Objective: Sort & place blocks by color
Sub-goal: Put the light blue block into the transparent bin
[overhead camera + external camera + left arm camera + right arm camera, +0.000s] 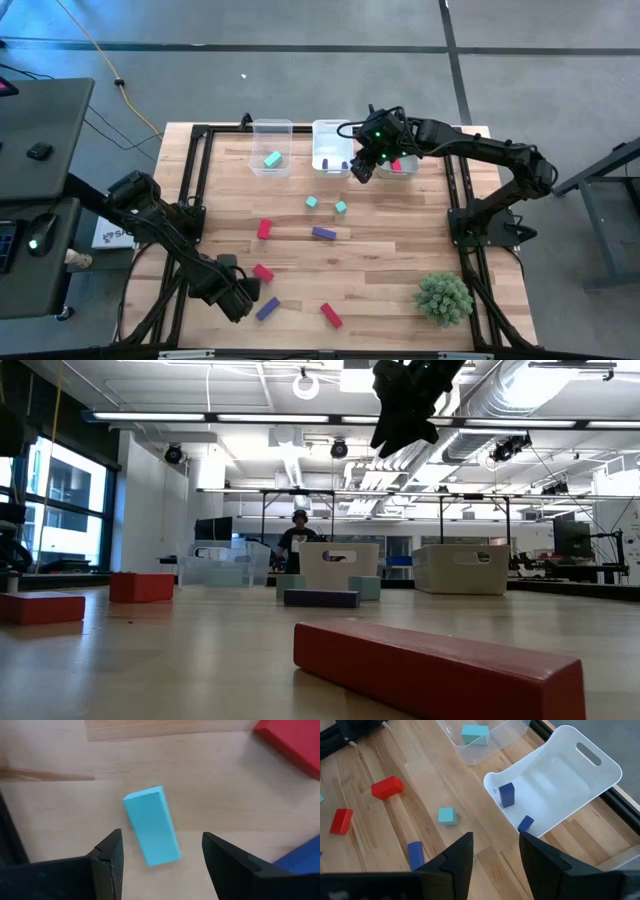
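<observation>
My left gripper is low over the table's near left part, open. In the left wrist view its fingers stand on either side of a teal bar that lies flat on the wood, with gaps on both sides. A red block and a purple block lie close by. My right gripper hovers open and empty above the far bins. Two teal cubes, red blocks and purple bars lie loose on the table.
Three bins stand along the far edge: a clear one holding a teal block, a white one holding two purple blocks, and a third with something red inside. A spiky green plant ball sits near right.
</observation>
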Available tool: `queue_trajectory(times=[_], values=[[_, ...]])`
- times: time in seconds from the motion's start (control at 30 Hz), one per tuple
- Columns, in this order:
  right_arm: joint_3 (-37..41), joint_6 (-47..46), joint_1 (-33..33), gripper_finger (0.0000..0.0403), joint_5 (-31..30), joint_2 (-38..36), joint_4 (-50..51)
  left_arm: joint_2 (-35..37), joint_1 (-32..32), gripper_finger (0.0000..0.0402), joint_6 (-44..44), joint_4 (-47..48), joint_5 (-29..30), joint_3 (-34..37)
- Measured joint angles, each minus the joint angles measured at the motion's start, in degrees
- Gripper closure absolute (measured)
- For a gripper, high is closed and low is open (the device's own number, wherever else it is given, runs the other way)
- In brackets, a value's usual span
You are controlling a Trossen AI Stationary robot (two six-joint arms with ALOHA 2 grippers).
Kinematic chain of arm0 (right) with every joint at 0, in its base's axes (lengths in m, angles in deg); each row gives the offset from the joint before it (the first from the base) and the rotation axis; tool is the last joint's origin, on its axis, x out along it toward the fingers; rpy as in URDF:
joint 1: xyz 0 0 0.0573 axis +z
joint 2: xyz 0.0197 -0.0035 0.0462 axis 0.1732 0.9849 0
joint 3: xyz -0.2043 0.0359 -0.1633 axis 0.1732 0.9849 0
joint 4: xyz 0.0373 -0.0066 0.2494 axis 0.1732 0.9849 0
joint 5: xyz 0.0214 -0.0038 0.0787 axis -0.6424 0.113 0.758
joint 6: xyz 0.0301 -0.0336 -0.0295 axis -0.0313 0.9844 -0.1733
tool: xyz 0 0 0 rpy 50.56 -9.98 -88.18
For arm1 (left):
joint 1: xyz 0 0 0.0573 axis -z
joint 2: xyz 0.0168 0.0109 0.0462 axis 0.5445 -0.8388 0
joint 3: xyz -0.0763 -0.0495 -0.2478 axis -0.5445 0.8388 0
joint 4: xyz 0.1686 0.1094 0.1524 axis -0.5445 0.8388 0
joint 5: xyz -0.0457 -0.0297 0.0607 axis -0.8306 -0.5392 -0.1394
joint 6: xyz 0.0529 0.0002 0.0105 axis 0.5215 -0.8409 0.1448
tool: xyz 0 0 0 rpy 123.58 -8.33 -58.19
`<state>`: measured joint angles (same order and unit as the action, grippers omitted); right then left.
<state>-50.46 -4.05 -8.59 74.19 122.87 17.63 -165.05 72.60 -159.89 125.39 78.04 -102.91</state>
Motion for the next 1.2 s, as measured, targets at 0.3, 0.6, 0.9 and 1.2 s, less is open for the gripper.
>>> queue_trajectory(times=[0.3,0.6,0.9,1.2], values=[[0.0,0.0,0.0,0.0254,0.0,0.0,0.02,-2.86,-0.02,0.0213,-0.23,-0.57,-1.27,0.0],[0.0,0.0,0.0,0.0254,0.0,0.0,0.04,-6.03,-0.09,0.0214,-0.17,-1.36,-2.31,-0.08],[0.0,-0.55,0.0,0.0254,-0.02,0.0,0.28,-6.49,-0.15,0.0302,1.27,-2.9,-1.83,-0.15],[0.0,-0.61,-0.01,0.0254,-0.02,0.0,0.28,-6.54,-0.13,0.0393,4.87,-3.18,-0.89,-0.4]])
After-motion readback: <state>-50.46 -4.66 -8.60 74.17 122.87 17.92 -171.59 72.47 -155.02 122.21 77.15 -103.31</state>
